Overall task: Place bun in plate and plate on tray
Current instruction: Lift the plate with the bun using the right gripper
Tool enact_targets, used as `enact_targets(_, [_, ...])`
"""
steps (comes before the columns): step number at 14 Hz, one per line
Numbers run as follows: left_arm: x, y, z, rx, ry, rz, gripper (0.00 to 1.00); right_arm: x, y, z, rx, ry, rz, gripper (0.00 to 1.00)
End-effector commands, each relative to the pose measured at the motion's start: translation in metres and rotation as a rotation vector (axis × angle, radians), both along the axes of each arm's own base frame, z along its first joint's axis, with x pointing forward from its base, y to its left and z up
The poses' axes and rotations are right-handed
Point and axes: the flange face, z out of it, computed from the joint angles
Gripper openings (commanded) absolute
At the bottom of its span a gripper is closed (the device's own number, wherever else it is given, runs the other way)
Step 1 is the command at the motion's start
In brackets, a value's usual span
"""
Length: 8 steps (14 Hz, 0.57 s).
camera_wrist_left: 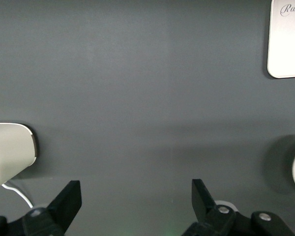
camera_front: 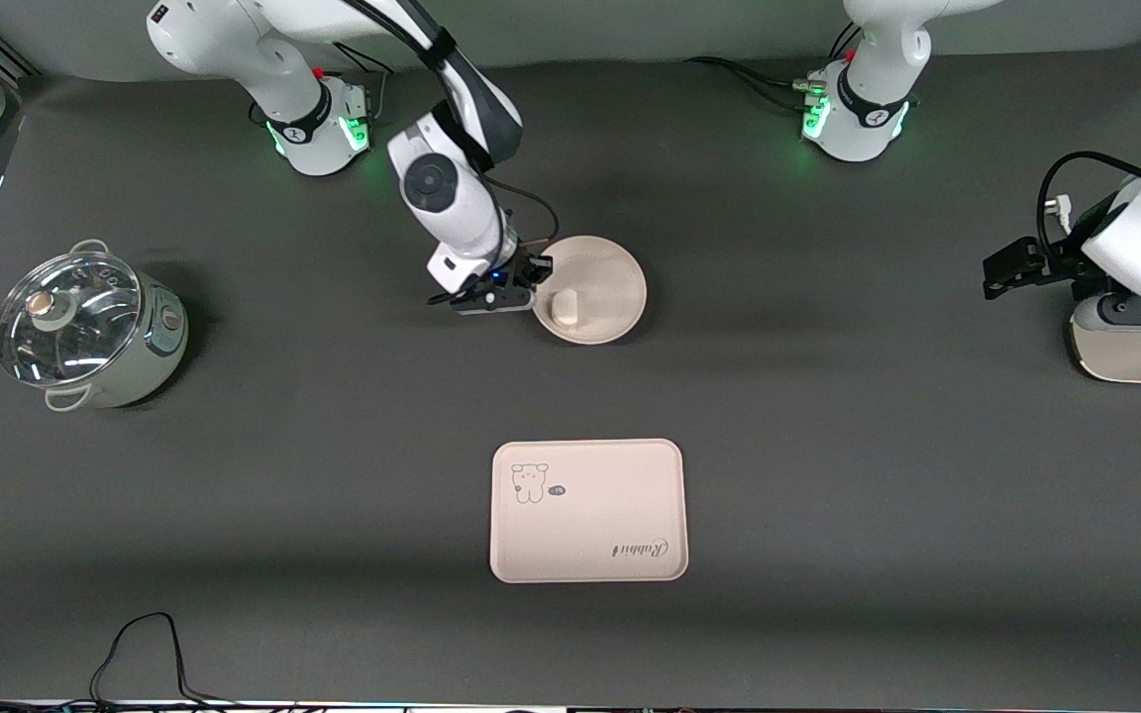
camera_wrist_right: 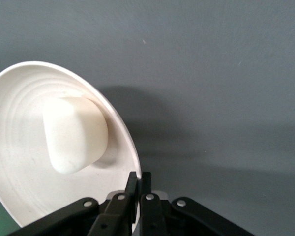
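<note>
Even overhead light, soft shadows.

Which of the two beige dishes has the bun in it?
The round plate, pinched at its rim by the right tool; the bun sits inside. The tray holds nothing.

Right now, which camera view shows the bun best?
The right wrist view: the bun shows clearly in it, lying in the plate. The front view shows it small; the left wrist view does not show it.

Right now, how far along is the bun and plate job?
Done: the bun lies in the plate. In hand: the right gripper is shut on the plate's rim. Left: the plate must go onto the tray, nearer the front camera. The left gripper waits open at its end of the table.
</note>
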Motion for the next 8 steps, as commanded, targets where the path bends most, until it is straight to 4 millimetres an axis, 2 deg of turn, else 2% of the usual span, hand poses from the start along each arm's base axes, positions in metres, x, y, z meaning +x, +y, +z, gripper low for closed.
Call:
enact_targets(1, [0.002, -0.003, 0.005, -0.002, 0.006, -0.003, 1.00, 0.004, -0.014, 0.042, 0.056, -0.029, 0.040, 0.00])
enact_targets(3, [0.002, -0.003, 0.005, -0.002, 0.004, -0.003, 1.00, 0.008, -0.015, 0.054, 0.073, -0.051, 0.053, 0.00])
enact_targets(4, [0.002, -0.003, 0.005, -0.002, 0.004, -0.003, 1.00, 0.019, -0.016, 0.057, 0.081, -0.064, 0.050, 0.00])
enact_targets(5, [0.002, -0.004, 0.005, -0.004, 0.003, -0.003, 1.00, 0.038, -0.010, 0.066, 0.095, -0.093, 0.049, 0.00])
enact_targets(6, [0.003, -0.003, 0.004, -0.004, 0.004, -0.004, 1.00, 0.059, -0.002, 0.062, 0.097, -0.107, 0.051, 0.00])
enact_targets(8, [0.003, -0.003, 0.004, -0.004, 0.004, -0.003, 1.00, 0.129, 0.012, 0.060, 0.109, -0.128, 0.038, 0.00])
